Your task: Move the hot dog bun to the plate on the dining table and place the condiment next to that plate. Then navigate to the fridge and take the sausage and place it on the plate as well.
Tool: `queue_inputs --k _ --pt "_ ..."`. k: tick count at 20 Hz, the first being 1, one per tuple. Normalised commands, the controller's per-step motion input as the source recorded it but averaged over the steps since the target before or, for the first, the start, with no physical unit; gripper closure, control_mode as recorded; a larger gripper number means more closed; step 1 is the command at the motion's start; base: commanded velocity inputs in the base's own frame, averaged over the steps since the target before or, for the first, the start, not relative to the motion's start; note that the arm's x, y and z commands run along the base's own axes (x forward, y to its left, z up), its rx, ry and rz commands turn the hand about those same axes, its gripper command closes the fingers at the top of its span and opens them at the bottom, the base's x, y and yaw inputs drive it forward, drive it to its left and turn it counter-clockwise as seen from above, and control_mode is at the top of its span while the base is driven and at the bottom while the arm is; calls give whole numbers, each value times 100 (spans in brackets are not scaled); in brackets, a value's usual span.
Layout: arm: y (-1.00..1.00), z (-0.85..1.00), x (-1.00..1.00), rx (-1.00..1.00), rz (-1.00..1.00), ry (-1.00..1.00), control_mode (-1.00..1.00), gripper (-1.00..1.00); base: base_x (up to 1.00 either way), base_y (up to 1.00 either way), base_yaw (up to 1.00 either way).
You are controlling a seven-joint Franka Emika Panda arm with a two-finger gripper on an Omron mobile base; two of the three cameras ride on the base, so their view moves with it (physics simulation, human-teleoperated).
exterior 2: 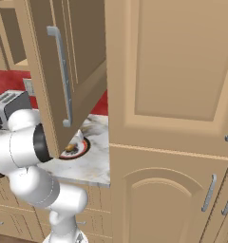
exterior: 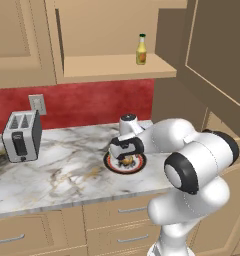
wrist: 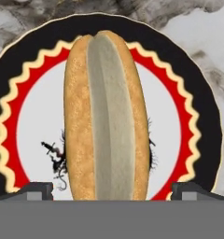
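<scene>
The hot dog bun (wrist: 104,116) lies split side up on a round plate (wrist: 198,93) with a black edge, a red band and a white centre. That plate (exterior: 138,166) rests on the wood-drawered marble counter (exterior: 62,175), not on the dining table. My gripper (wrist: 114,191) hangs open just above the bun, one fingertip (wrist: 34,189) on each side of it, not touching. From the left base view the gripper (exterior: 125,158) covers most of the bun (exterior: 127,161). The condiment (exterior: 141,50) stands on the open cabinet shelf above. Dining table, fridge and sausage are out of view.
A silver toaster (exterior: 22,135) stands at the counter's left under a wall outlet (exterior: 37,104). The open cabinet door (exterior 2: 63,71) with its bar handle juts out above the plate (exterior 2: 73,151). Tall wooden cabinets (exterior 2: 173,118) close off the right.
</scene>
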Motion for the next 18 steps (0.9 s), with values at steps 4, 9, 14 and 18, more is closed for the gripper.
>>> queue_inputs --k 4,9,14,18 --pt "1 -18 0 0 0 0 -100 -100 0 0 0" --pt "3 -6 -4 0 0 -4 -100 100 0 0 0" --pt "0 22 -56 0 0 -26 -100 100 0 0 0" --pt "0 72 -78 0 -2 -25 -100 100 0 0 0"
